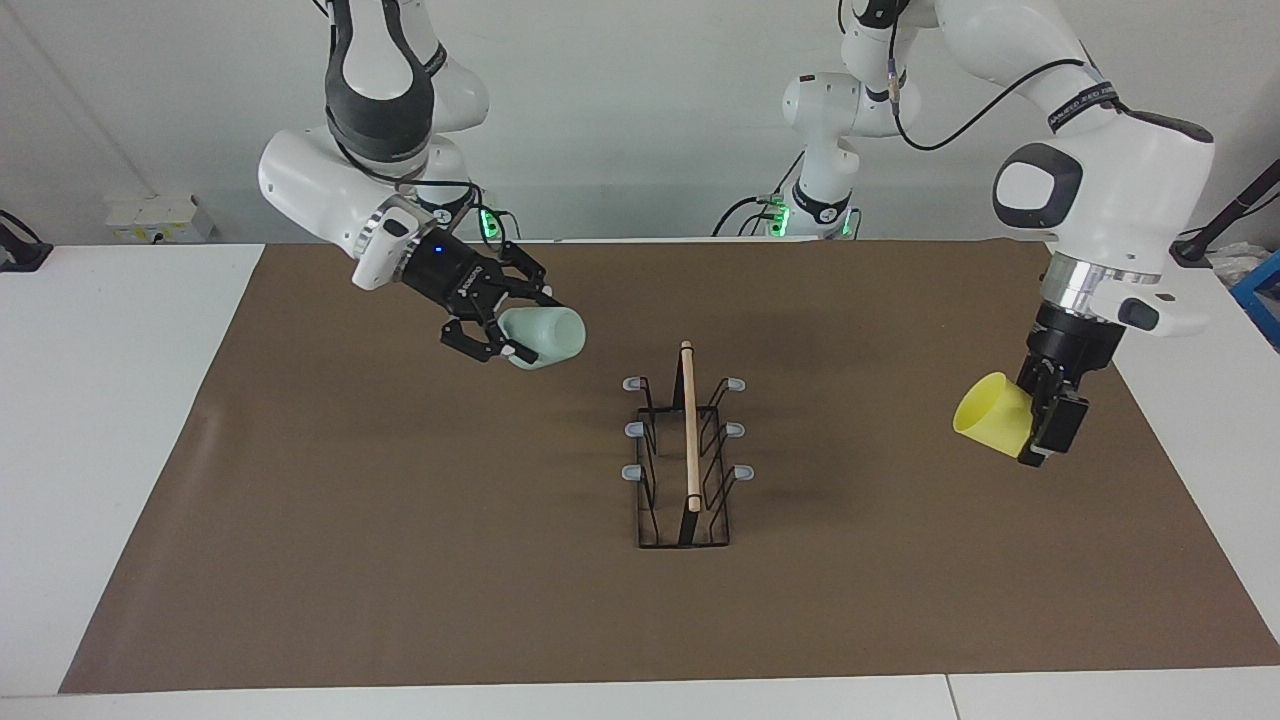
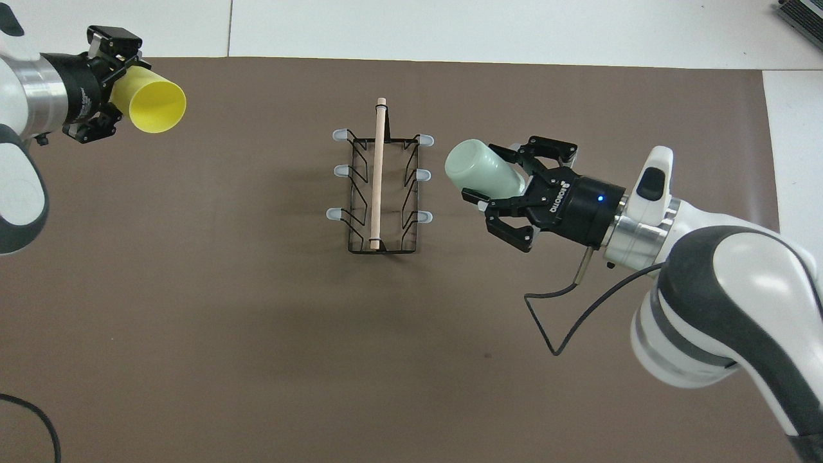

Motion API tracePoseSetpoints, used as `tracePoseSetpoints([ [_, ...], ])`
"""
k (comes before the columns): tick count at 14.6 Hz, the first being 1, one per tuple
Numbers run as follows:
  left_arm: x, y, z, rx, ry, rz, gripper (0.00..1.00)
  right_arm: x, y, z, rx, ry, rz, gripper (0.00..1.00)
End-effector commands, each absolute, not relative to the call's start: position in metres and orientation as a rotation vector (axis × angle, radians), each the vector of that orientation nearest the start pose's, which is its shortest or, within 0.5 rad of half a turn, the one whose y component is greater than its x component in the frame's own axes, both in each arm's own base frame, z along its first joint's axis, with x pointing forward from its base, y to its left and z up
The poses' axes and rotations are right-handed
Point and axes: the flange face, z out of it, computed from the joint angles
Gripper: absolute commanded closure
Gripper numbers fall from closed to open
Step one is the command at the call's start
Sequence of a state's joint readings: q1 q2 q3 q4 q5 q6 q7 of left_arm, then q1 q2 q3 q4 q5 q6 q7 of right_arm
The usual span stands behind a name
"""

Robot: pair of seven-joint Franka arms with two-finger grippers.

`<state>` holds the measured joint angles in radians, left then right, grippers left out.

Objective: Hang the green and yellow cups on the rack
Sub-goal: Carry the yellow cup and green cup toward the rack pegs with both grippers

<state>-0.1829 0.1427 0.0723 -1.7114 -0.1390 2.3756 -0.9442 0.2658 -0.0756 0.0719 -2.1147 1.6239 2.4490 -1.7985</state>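
Observation:
The rack (image 1: pixel 686 452) (image 2: pixel 379 186) stands upright in the middle of the brown mat, its wooden rod on top and its grey-tipped pegs bare. My right gripper (image 1: pixel 515 335) (image 2: pixel 494 183) is shut on the mint green cup (image 1: pixel 548 337) (image 2: pixel 479 172). It holds the cup on its side in the air, over the mat beside the rack toward the right arm's end. My left gripper (image 1: pixel 1040 420) (image 2: pixel 116 87) is shut on the yellow cup (image 1: pixel 990 415) (image 2: pixel 153 101). It holds this cup tilted over the mat near the left arm's end, open mouth toward the rack.
The brown mat (image 1: pixel 400 560) (image 2: pixel 257 334) covers most of the white table (image 1: pixel 100 400). A black cable (image 2: pixel 553 321) hangs from the right arm's wrist over the mat. A blue object (image 1: pixel 1262 300) sits at the table edge at the left arm's end.

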Motion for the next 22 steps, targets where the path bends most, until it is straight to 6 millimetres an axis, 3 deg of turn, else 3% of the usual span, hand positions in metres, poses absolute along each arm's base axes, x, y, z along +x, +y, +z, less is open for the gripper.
tracePoseSetpoints([
  [1, 0.601, -0.104, 0.562, -3.11, -1.255, -0.745, 1.0, 0.504, 0.197, 0.472, -1.846, -0.921, -1.363, 0.95],
  [5, 0.568, -0.153, 0.536, -3.148, -0.99, -0.941, 1.0, 0.496, 0.209, 0.424, -1.776, -0.92, -1.465, 0.95],
  [11, 0.534, -0.197, 0.501, -3.188, -0.677, -1.141, 1.0, 0.487, 0.247, 0.376, -1.747, -0.877, -1.546, 0.95],
  [13, 0.521, -0.212, 0.48, -3.226, -0.606, -1.181, 1.0, 0.487, 0.249, 0.367, -1.752, -0.896, -1.544, 0.95],
  [17, 0.512, -0.23, 0.458, -3.275, -0.543, -1.211, 1.0, 0.49, 0.25, 0.353, -1.756, -0.914, -1.555, 0.95],
  [22, 0.518, -0.243, 0.427, -3.321, -0.5, -1.214, 1.0, 0.494, 0.256, 0.34, -1.767, -0.904, -1.579, 0.95],
])
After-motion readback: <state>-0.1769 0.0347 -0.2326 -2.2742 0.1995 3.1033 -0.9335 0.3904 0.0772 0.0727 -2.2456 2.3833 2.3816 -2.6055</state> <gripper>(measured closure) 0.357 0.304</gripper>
